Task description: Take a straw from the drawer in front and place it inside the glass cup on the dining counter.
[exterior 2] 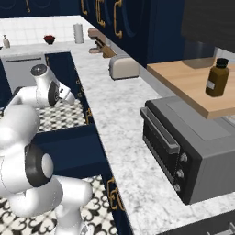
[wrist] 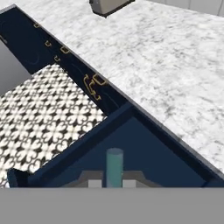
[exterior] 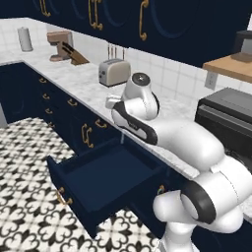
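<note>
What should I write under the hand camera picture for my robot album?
Looking down past a pale teal stick into the open navy drawer under the marble worktop.

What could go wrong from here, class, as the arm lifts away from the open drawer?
1. The drawer stands pulled far out over the floor; the base could bump it when driving off.
2. In the hand view a pale teal stick rises between the jaws. If it is the straw, so thin a thing could slip.
3. The marble worktop edge overhangs the drawer; the arm could clip it.
</note>
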{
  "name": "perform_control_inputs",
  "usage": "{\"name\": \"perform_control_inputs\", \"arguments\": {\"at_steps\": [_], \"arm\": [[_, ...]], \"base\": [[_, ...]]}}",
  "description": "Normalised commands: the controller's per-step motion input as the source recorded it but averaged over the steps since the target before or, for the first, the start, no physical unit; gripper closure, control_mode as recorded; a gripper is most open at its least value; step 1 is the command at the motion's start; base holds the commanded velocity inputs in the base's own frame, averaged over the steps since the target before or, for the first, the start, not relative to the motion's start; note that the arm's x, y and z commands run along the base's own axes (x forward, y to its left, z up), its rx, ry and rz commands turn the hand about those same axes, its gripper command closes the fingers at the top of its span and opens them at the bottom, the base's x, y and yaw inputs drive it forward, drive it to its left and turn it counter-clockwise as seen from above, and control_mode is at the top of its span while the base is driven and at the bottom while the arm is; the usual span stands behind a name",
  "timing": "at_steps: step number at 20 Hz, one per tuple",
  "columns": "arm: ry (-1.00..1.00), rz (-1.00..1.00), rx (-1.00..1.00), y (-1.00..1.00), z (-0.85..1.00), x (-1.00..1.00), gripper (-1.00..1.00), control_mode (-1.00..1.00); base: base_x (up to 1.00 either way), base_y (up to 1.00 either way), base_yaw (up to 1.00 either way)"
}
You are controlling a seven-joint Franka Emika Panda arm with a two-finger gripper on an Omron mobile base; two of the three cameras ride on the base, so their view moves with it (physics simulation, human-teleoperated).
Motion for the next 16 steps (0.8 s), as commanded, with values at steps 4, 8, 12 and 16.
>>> {"name": "perform_control_inputs", "arguments": {"at_steps": [4, 8, 12, 16], "arm": [[0.00, 0.00, 0.00, 0.00, 0.00, 0.00, 1.00, 1.00], [0.00, 0.00, 0.00, 0.00, 0.00, 0.00, 1.00, 1.00], [0.00, 0.00, 0.00, 0.00, 0.00, 0.00, 1.00, 1.00], [0.00, 0.00, 0.00, 0.00, 0.00, 0.00, 1.00, 1.00]], "base": [[-1.00, 0.05, 0.09], [-0.99, 0.48, 0.52], [-0.69, 0.77, 0.75], [-0.39, 0.86, 0.70]]}}
